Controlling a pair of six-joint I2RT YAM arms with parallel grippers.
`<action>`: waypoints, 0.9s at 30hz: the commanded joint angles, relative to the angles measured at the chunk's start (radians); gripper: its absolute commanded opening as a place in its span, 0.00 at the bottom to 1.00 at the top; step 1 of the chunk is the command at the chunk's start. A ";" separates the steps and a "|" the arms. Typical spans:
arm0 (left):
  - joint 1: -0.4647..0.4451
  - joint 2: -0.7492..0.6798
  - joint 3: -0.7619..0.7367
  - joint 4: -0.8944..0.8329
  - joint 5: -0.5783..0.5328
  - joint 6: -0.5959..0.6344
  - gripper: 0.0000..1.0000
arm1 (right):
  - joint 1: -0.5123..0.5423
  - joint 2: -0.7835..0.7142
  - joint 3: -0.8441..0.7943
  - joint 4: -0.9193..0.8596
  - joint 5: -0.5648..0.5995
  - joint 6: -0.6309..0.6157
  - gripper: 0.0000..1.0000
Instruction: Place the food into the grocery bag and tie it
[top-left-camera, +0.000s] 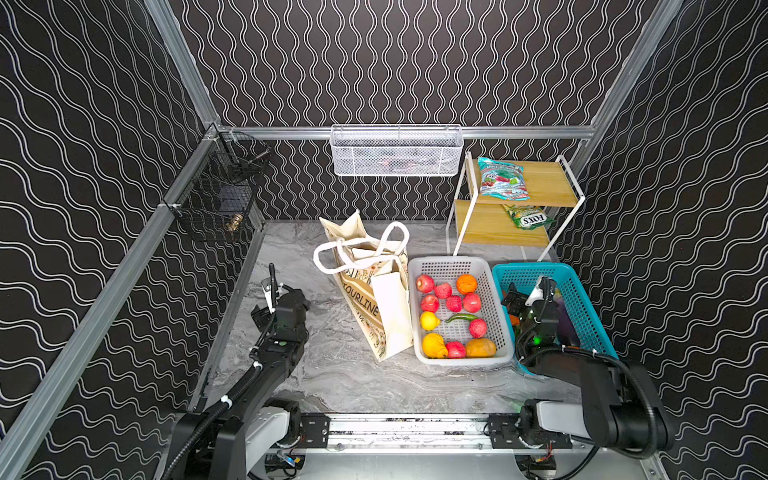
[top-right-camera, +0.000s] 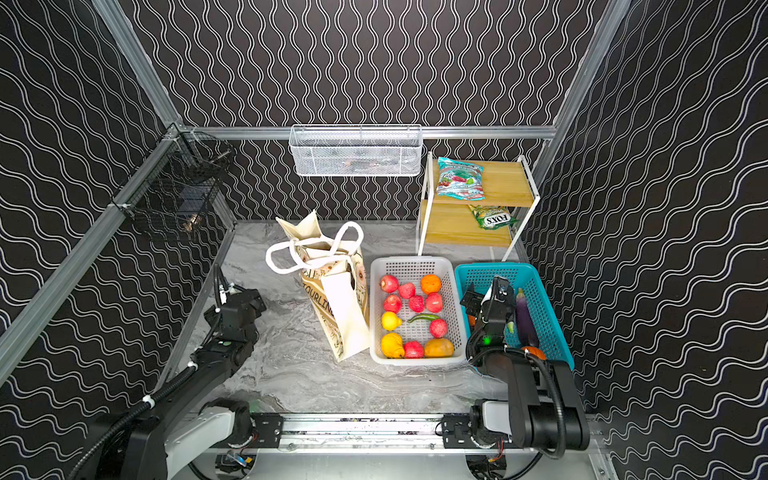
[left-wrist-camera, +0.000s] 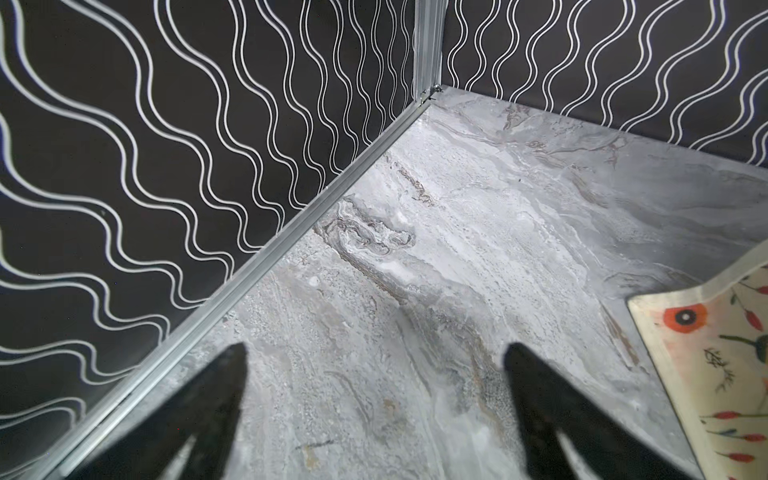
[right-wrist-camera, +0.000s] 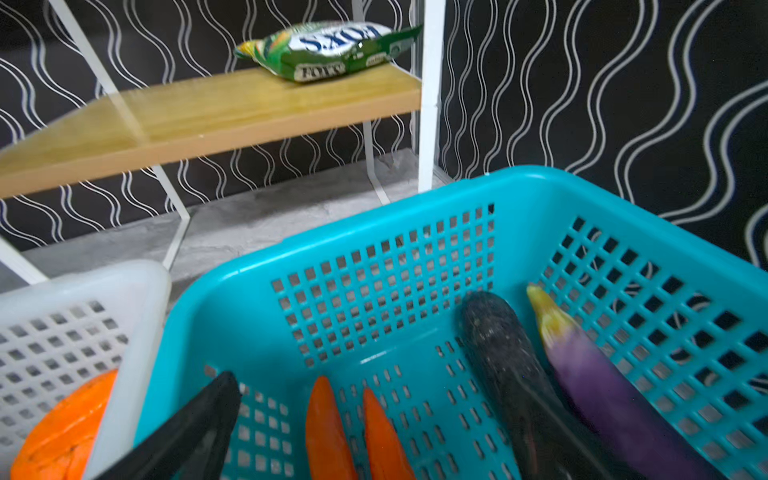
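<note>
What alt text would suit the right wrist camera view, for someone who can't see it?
A teal basket holds a dark eggplant, a purple eggplant and two carrots. Behind, a green candy packet lies on a wooden shelf.

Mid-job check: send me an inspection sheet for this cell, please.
Surface: grey marble-look tabletop; nothing loose seen on it.
Job's things: grocery bag standing, leaning, handles untied; fruit in the white basket; carrots and eggplants in the teal basket; teal packet and green FOX'S packet on the shelf.
Clutter: nothing seen.
Grippers: left gripper open over bare tabletop; right gripper open over the teal basket, holding nothing.
Cables: black conduits run along both arms; no snag seen.
Surroundings: patterned walls; white mesh basket and black wire basket hang on the rails.
</note>
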 joint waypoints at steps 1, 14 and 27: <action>-0.024 0.048 -0.053 0.258 -0.034 0.052 0.99 | -0.007 0.037 -0.011 0.119 -0.034 -0.014 0.99; -0.055 0.408 -0.168 0.875 0.090 0.307 0.99 | -0.011 0.191 -0.013 0.278 -0.085 -0.046 0.99; 0.018 0.651 -0.004 0.833 0.365 0.377 0.99 | -0.011 0.194 0.012 0.237 -0.074 -0.045 0.99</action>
